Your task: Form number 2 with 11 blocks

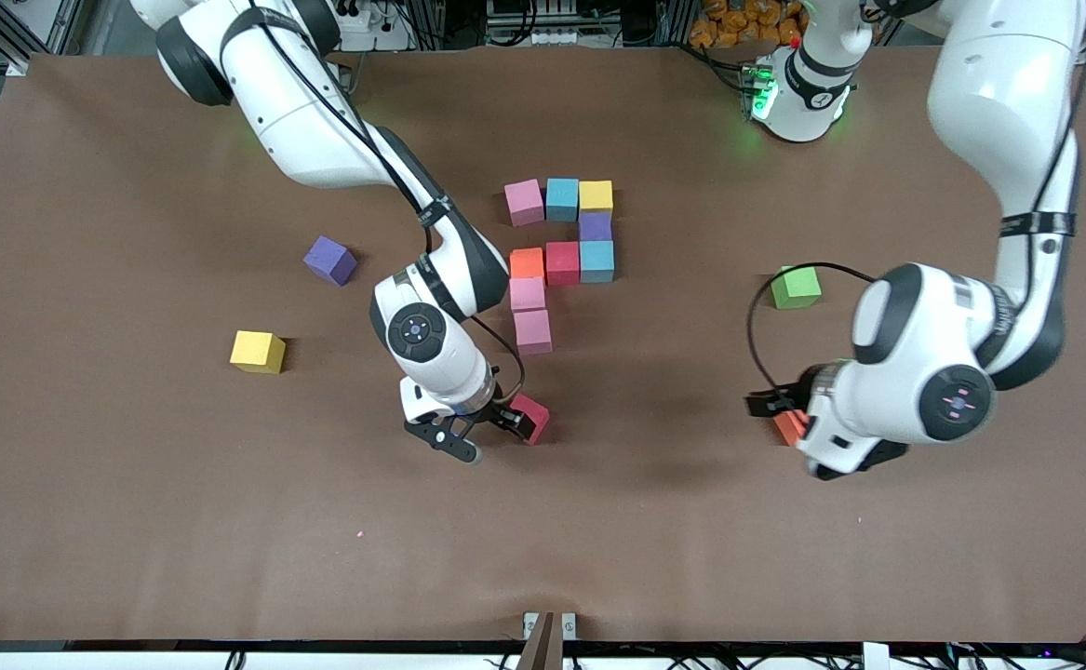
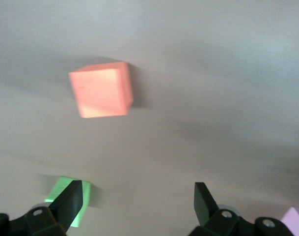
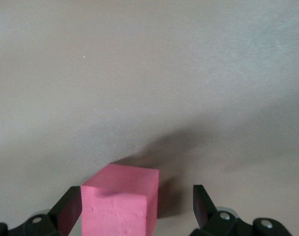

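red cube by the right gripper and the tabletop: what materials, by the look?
Red cube: probably foam, matte; grainy, slightly pitted faces, soft edges, no gloss. Tabletop: brown matte sheet, maybe paper or felt; flat, no glare, so I can't tell which.

Fourteen foam cubes are showing on the table: three pink [image 1: 524,202], two cyan-blue [image 1: 562,198], two red [image 1: 562,262], two orange [image 1: 527,263], two yellow [image 1: 596,195], two purple [image 1: 596,226], and one green cube [image 1: 796,287]. Nine are sitting together, touching; five are lying apart.
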`<act>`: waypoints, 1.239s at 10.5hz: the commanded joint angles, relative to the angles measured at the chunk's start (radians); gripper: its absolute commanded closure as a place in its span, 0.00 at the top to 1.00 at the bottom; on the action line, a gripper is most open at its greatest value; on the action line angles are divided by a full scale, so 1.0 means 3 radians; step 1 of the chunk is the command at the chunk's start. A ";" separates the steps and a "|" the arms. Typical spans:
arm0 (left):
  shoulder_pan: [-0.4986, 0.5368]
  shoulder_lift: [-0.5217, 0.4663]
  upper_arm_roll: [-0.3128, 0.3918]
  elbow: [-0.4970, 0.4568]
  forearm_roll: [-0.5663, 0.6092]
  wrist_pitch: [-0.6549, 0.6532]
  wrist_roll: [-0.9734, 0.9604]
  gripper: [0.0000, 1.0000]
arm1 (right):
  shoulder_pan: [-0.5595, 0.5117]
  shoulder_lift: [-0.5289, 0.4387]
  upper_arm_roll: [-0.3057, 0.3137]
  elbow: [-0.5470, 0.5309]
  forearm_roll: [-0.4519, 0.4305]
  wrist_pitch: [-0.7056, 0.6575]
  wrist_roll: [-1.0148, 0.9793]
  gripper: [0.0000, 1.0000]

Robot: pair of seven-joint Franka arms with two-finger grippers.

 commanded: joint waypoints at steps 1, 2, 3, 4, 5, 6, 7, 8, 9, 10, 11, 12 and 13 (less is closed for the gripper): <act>0.0118 -0.0053 -0.0035 -0.0093 0.0053 -0.0057 -0.0002 1.00 | 0.0031 0.0186 -0.0003 0.0278 0.0027 0.0012 0.0112 1.00; 0.0148 0.0008 -0.0030 -0.0093 0.0053 -0.0052 0.0003 1.00 | 0.0066 0.0217 -0.0003 0.0283 0.0022 0.0052 0.0143 1.00; 0.0164 0.0023 -0.0024 -0.0134 0.0053 -0.0047 0.0044 1.00 | 0.0082 0.0233 -0.0003 0.0283 0.0022 0.0088 0.0169 1.00; 0.0230 0.0054 -0.0024 -0.0144 0.0053 -0.0022 0.0054 1.00 | 0.0087 0.0243 -0.0003 0.0278 0.0022 0.0114 0.0179 1.00; 0.0281 0.0085 -0.0029 -0.0144 0.0048 -0.0006 0.0064 1.00 | 0.0118 0.0263 -0.0008 0.0278 0.0017 0.0114 0.0215 1.00; 0.0292 0.0125 -0.0024 -0.0144 0.0038 0.0029 0.0064 1.00 | 0.0143 0.0279 -0.0008 0.0278 -0.0009 0.0079 0.0205 1.00; 0.0292 0.0166 -0.0024 -0.0144 0.0033 0.0085 0.0064 1.00 | 0.0164 0.0279 -0.0018 0.0258 -0.0054 0.0053 0.0200 1.00; 0.0292 0.0197 -0.0024 -0.0144 0.0023 0.0126 0.0064 1.00 | 0.0169 0.0279 -0.0019 0.0258 -0.0085 -0.0003 0.0205 1.00; 0.0312 0.0228 -0.0024 -0.0139 0.0002 0.0162 0.0059 1.00 | 0.0169 0.0279 -0.0019 0.0253 -0.0106 -0.0009 0.0205 1.00; 0.0317 0.0233 -0.0024 -0.0139 0.0002 0.0193 0.0059 1.00 | 0.0169 0.0279 -0.0019 0.0242 -0.0146 -0.0014 0.0205 1.00; 0.0322 0.0258 -0.0024 -0.0134 -0.0003 0.0213 0.0059 1.00 | 0.0174 0.0279 -0.0019 0.0237 -0.0208 -0.0049 0.0210 1.00; 0.0322 0.0269 -0.0029 -0.0134 -0.0008 0.0219 0.0059 1.00 | 0.0174 0.0279 -0.0019 0.0237 -0.0233 -0.0095 0.0210 0.77; 0.0322 0.0274 -0.0030 -0.0129 -0.0018 0.0224 0.0059 1.00 | 0.0174 0.0279 -0.0019 0.0237 -0.0234 -0.0091 0.0210 0.35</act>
